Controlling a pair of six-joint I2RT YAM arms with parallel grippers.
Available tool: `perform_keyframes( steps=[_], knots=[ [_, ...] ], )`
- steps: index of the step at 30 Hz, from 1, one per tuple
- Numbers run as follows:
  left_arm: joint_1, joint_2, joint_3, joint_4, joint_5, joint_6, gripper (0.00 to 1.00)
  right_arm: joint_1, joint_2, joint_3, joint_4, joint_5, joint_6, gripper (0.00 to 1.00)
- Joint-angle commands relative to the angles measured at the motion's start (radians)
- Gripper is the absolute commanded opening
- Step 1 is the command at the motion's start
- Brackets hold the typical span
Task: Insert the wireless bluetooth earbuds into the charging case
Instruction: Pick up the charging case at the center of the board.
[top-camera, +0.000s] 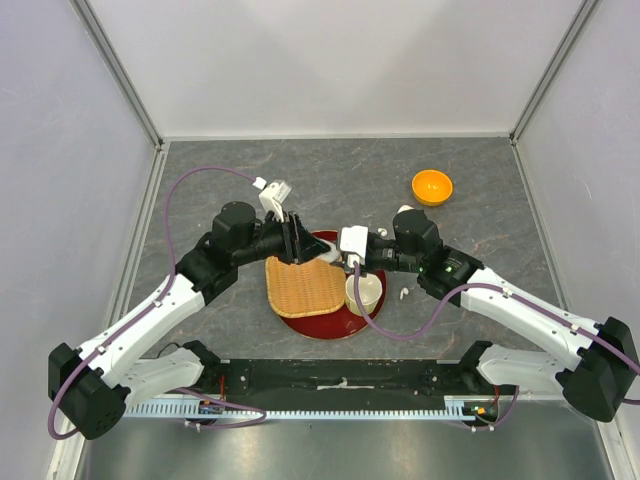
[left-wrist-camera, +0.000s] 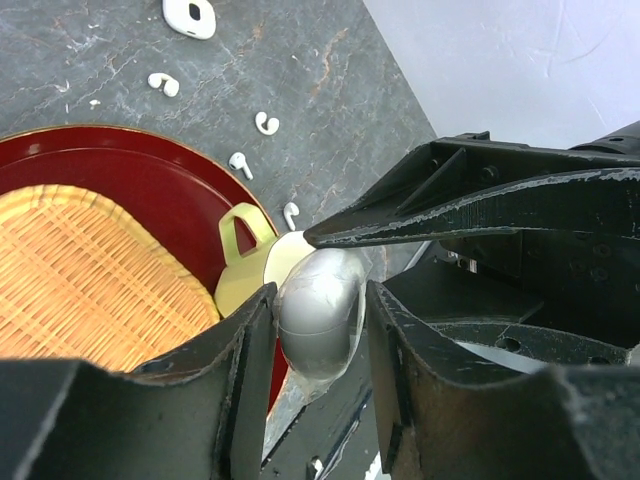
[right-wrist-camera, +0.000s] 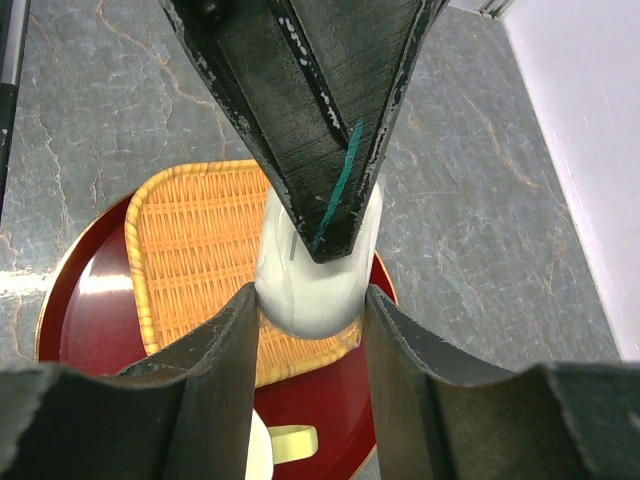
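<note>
A white charging case (left-wrist-camera: 318, 310) is held above the red tray (left-wrist-camera: 150, 160), between both grippers. My left gripper (left-wrist-camera: 320, 300) is part open around it, with fingers on both sides. My right gripper (right-wrist-camera: 312, 300) is shut on the same case (right-wrist-camera: 315, 280) from the opposite side. In the top view the two grippers (top-camera: 300, 243) (top-camera: 348, 250) meet over the tray. Several tiny white earbuds lie on the grey table beyond the tray: one (left-wrist-camera: 163, 85), another (left-wrist-camera: 267, 123), a third (left-wrist-camera: 240, 163), and one (left-wrist-camera: 290, 213) by the cup. Two earbuds show in the top view.
A wicker mat (top-camera: 303, 287) and a cream cup (top-camera: 363, 292) sit on the red tray (top-camera: 325, 325). A second white case (left-wrist-camera: 190, 15) lies on the table beyond the earbuds. An orange bowl (top-camera: 432, 186) stands at the back right.
</note>
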Motion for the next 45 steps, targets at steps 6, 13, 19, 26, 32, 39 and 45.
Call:
perform_keyframes(
  steps=[6,13,19,26,32,39,45],
  knots=[
    [-0.008,0.009,0.022,0.064,0.047,-0.034,0.59,0.007,-0.025,-0.008,0.088,0.003,0.008,0.00],
    [-0.008,0.005,0.016,0.062,0.041,-0.032,0.42,0.008,-0.023,-0.009,0.090,0.011,0.007,0.00],
    [-0.010,0.014,0.023,0.062,0.047,-0.025,0.17,0.008,-0.029,-0.011,0.092,-0.001,0.008,0.00],
    [-0.010,-0.012,0.002,0.059,0.008,-0.002,0.02,0.008,-0.055,-0.011,0.096,0.009,0.068,0.57],
    [-0.010,-0.086,-0.021,0.032,-0.100,0.055,0.02,0.007,-0.137,-0.032,0.093,0.122,0.174,0.80],
    [-0.010,-0.175,-0.052,0.084,-0.173,0.178,0.02,0.004,-0.206,0.018,0.018,0.544,0.627,0.98],
    [-0.010,-0.262,-0.167,0.330,-0.098,0.267,0.02,-0.006,-0.131,0.212,-0.151,0.441,1.001,0.98]
  ],
)
